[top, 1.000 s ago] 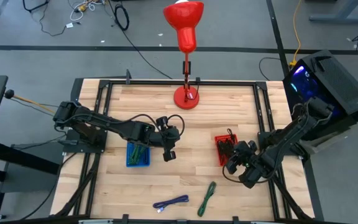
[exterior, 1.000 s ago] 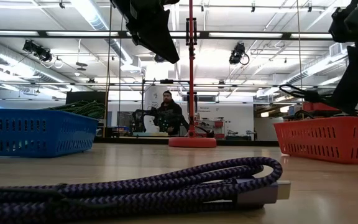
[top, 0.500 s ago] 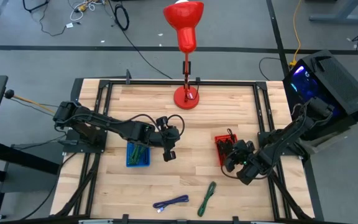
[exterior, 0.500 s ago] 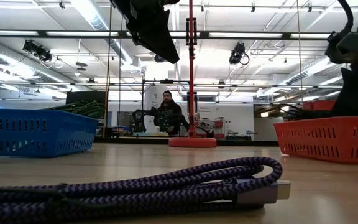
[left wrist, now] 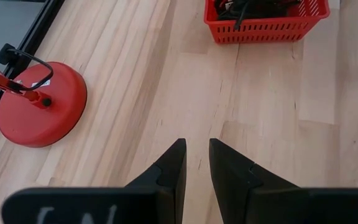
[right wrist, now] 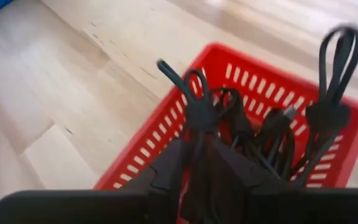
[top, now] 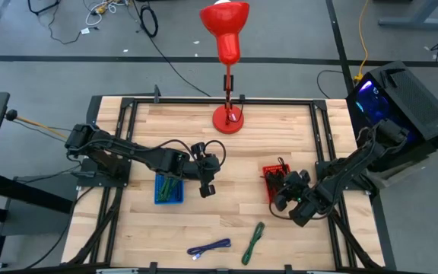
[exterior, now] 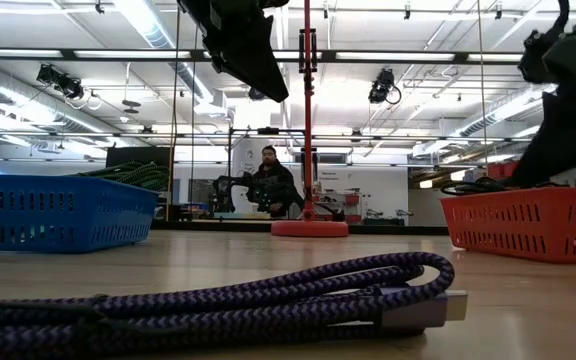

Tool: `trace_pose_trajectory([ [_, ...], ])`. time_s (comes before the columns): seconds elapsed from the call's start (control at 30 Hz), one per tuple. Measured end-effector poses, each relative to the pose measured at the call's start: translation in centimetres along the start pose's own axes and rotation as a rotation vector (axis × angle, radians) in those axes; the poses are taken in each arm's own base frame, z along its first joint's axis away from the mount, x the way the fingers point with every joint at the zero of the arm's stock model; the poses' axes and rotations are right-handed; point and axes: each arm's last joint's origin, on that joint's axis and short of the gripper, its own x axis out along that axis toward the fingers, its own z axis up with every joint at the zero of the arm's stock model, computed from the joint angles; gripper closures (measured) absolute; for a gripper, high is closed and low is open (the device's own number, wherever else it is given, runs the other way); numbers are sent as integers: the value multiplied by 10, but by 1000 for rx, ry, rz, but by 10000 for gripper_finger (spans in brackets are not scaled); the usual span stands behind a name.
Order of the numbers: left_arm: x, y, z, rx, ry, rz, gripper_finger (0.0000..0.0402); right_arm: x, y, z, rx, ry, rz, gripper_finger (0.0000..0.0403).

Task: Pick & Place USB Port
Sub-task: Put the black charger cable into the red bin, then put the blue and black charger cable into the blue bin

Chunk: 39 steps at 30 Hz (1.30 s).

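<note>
1. USB cables lay in three places on the wooden table [top: 226, 152]: a purple braided cable [top: 209, 248] coiled nearest the front edge, its metal plug [exterior: 430, 309] filling the foreground of the low view, with a green cable [top: 253, 242] just beside it.

2. Farther back, the right gripper [top: 282, 186] hung over the red basket [top: 277, 181], which held a tangle of black cables [right wrist: 253, 130]. A black cable loop [right wrist: 194, 102] stood between its dark fingers [right wrist: 166, 168] in the right wrist view; whether the fingers gripped it or had let go could not be told.

3. Level with it, toward the table's middle, the left gripper [top: 207, 186] hovered above bare wood just beside the blue basket [top: 169, 190], which carried green cables [top: 172, 185]. Its fingers [left wrist: 173, 168] stood slightly apart with nothing between them.

4. Beyond both arms, a red lamp [top: 226, 46] rose from its round base [top: 227, 119] at the table's far edge.

5. In the room behind the table, a person [exterior: 271, 185] in dark clothing was visible near the lamp's pole in the low view.
</note>
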Motion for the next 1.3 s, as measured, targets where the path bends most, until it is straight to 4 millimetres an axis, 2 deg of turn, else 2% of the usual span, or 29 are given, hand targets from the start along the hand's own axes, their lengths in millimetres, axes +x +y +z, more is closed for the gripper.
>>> trace_pose_trajectory([
  [0.37, 0, 0, 0, -1, 1, -6, 326, -30, 24, 31, -216, -48, -13, 316],
  [0.53, -1, -8, -3, -23, 52, -185, 326, -44, 40, 45, -309, -88, 50, 316],
  [0.63, -5, -25, -9, -29, 95, -285, 326, -48, 45, 50, -360, -98, 70, 316],
  [0.83, -18, -66, -34, -20, 205, -332, 326, -48, 47, 51, -415, -133, 73, 316],
  [1.0, -27, -102, -50, -80, 223, -384, 326, -48, 49, 52, -447, -156, 75, 316],
  [1.23, -21, -149, -79, -181, 300, -457, 326, -48, 51, 53, -487, -166, 86, 316],
  [1.3, -17, -161, -81, -219, 286, -515, 326, -48, 51, 53, -495, -167, 87, 316],
])
